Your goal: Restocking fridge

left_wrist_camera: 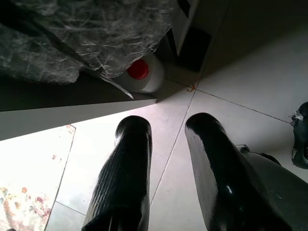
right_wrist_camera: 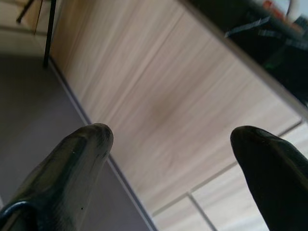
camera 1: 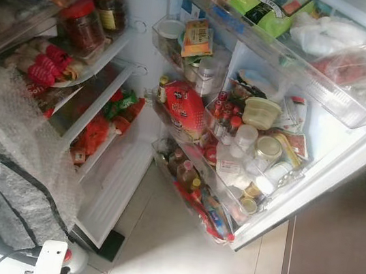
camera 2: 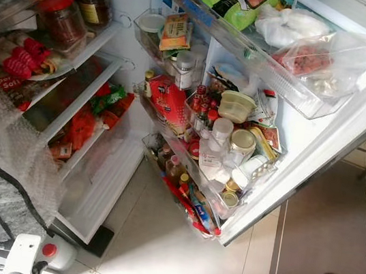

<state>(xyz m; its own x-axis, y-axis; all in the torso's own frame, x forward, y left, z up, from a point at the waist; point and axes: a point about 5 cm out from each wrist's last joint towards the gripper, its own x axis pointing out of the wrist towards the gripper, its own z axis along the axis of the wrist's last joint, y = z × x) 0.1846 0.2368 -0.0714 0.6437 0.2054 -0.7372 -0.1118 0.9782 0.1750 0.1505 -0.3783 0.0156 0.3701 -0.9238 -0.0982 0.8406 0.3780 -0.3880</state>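
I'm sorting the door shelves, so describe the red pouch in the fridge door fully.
The red pouch is a glossy, soft-looking packet, red with white print and a picture on its front; the text is too small to read. It stands leaning in the middle door shelf, behind the clear rail. A yellow-capped bottle sits beside it on one side, small red-capped bottles on the other.

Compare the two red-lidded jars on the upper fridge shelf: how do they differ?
The nearer jar looks wider, and its contents look reddish; the farther jar looks slimmer, with darker brown contents. The farther jar shows a pale label on its side; none is plain on the nearer jar. Both stand upright side by side on the same shelf and have red lids.
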